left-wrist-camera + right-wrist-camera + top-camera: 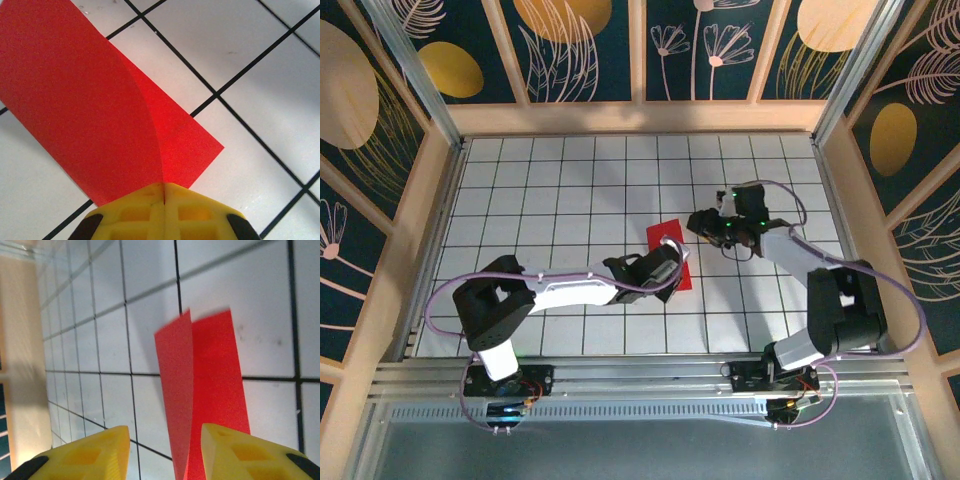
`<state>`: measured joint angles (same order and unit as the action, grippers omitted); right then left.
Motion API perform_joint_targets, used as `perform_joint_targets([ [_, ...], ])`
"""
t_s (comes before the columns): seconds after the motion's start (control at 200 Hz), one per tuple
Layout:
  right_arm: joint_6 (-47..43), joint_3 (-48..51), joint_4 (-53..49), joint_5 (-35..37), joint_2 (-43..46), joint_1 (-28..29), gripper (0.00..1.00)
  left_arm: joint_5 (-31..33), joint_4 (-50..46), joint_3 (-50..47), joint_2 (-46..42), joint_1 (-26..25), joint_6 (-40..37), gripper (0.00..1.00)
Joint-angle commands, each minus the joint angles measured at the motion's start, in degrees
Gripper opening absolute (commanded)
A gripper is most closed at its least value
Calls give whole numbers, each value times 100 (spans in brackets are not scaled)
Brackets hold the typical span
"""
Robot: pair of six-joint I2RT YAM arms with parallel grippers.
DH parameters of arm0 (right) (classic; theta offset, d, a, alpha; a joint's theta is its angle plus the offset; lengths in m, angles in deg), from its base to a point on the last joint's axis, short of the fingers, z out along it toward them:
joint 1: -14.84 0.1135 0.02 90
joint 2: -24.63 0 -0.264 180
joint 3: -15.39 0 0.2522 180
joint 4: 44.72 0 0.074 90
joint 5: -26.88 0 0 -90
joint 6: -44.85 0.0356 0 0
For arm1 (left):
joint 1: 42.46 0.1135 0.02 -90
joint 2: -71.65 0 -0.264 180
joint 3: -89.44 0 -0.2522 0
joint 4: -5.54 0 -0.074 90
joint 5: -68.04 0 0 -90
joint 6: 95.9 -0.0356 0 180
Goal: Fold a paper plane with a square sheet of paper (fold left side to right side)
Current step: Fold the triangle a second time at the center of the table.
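Square sheet of paper (90, 115) thin, floppy; pinch its edges; left gripper (164, 189) seemingly clamped on its corner; right gripper (164, 432) jaws apart

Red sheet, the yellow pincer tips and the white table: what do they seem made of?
The sheet looks like thin matte paper: it bends in a soft curve with crisp edges. The left pincer is probably moulded plastic, dull yellow with cast hollows. The table is smooth, white, black-lined, faintly scuffed; tile or printed board, I cannot tell.
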<state>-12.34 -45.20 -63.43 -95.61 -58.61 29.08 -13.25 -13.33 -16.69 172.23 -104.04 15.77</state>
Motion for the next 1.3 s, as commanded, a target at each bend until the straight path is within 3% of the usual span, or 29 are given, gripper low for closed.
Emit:
perform_joint_targets([
  [0.0, -334, 363, -224, 136, 417, -208, 43, -899, 341, -71, -137, 203, 363, 0],
  [0.085, -425, 657, -276, 104, 633, -229, 36, -1232, 318, -11, -59, 299, 481, 0],
  [0.325, 38, 1694, 361, -535, 754, -18, 0, -1518, 240, 44, 168, 501, 856, 0],
  [0.686, 348, 1749, 917, -191, -11, 855, 0, -1622, 291, -44, 249, 630, 979, 0],
  [1.296, -2, 1586, 125, 306, -493, 956, 0, -2066, 220, -251, 403, 1143, 721, 0],
])
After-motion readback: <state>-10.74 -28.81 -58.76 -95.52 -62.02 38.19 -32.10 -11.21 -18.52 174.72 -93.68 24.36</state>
